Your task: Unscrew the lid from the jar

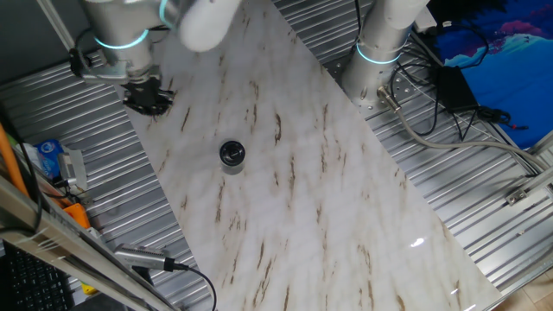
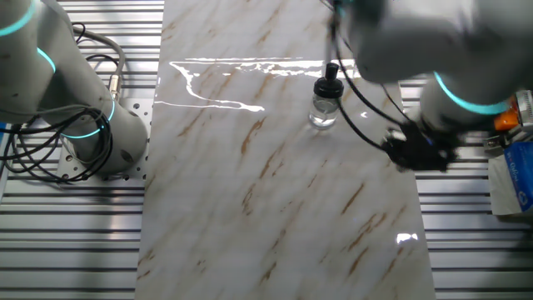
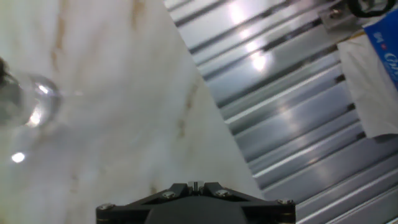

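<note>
The small clear jar (image 1: 232,166) stands upright on the marble board (image 1: 328,199) with the black lid (image 1: 232,153) on top. In the other fixed view the jar (image 2: 323,114) carries its lid (image 2: 328,87) too. The hand view shows only a blurred clear piece of the jar (image 3: 28,99) at the far left. My black gripper (image 1: 149,97) hangs over the board's edge, well apart from the jar, as the other fixed view (image 2: 419,152) also shows. In the hand view its fingertips (image 3: 196,185) stand together with nothing between them.
Ribbed metal table (image 1: 484,199) surrounds the board. A blue-and-white packet (image 1: 50,157) (image 2: 515,179) (image 3: 380,68) lies beside the gripper. A second arm's base (image 1: 378,47) (image 2: 87,125) with cables (image 1: 449,121) stands at the opposite side. A grey tool (image 1: 143,257) lies near the front.
</note>
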`<state>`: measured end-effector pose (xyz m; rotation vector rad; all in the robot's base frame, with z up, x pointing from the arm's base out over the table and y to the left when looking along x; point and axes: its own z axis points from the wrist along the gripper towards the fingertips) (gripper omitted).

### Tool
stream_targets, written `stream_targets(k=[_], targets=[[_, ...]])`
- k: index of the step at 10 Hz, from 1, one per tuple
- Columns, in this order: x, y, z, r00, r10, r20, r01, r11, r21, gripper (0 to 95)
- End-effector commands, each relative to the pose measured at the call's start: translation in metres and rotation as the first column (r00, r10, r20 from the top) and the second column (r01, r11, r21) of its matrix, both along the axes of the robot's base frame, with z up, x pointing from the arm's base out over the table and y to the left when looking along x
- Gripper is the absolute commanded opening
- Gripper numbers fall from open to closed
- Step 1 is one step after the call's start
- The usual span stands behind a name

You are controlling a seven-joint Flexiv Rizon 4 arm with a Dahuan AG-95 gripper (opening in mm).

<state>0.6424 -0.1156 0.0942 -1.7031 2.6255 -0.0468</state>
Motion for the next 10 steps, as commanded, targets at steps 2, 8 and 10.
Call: stream_targets(k=[2,8,10], targets=[[0.0016,-0.0052,-0.0017,1.000,-0.030,0.002,0.030,0.999,-0.036,0.0],[0.0024,-0.0040,-0.0031,0.990,-0.143,0.010,0.143,0.989,-0.039,0.0],[0.0023,-0.0040,-0.0032,0.990,-0.144,0.011,0.144,0.989,-0.041,0.0]])
